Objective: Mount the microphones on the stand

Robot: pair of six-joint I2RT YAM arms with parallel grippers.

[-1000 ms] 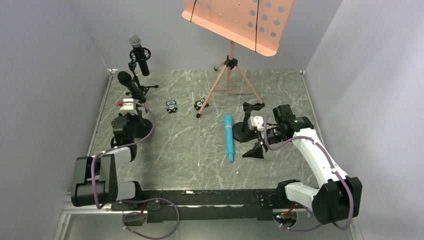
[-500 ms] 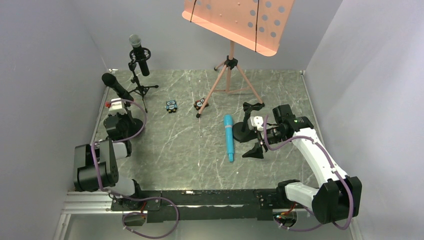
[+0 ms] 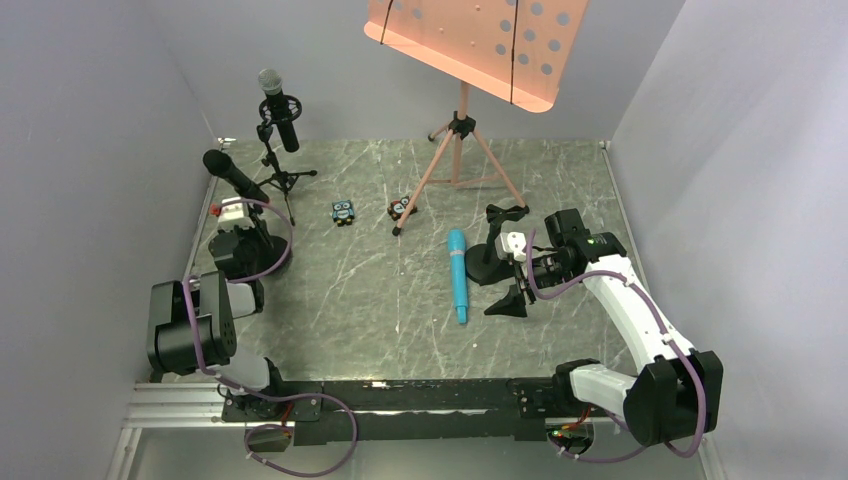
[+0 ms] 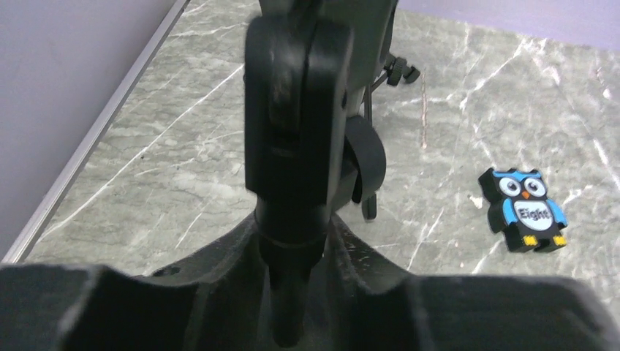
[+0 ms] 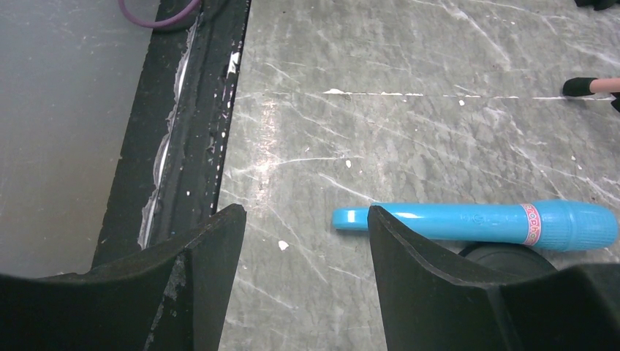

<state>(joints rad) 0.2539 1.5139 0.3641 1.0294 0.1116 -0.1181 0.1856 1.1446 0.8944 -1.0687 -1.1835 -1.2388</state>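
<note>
Swung leftward since earlier, the black microphone with an orange end cap (image 3: 236,180) leans near the left edge of the grey marbled counter (image 3: 380,300), seated in the black curved clip (image 4: 368,157) of the round-based stand, whose neck the left fingers are around and only have to let go, while the right fingers (image 5: 197,278) stand spread and empty.

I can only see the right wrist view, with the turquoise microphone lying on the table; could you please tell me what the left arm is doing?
Observer: The left gripper is at the neck of the stand that carries the black microphone, tilted, head toward the left wall.
Operator: Thank you. Is any other microphone already on a stand?
Observer: Yes, the silver-headed microphone sits in the clip of the small tripod stand, rear left.
Operator: Anything else on the table?
Observer: A blue owl figurine and a second owl figurine lie near the pink music stand.
</note>
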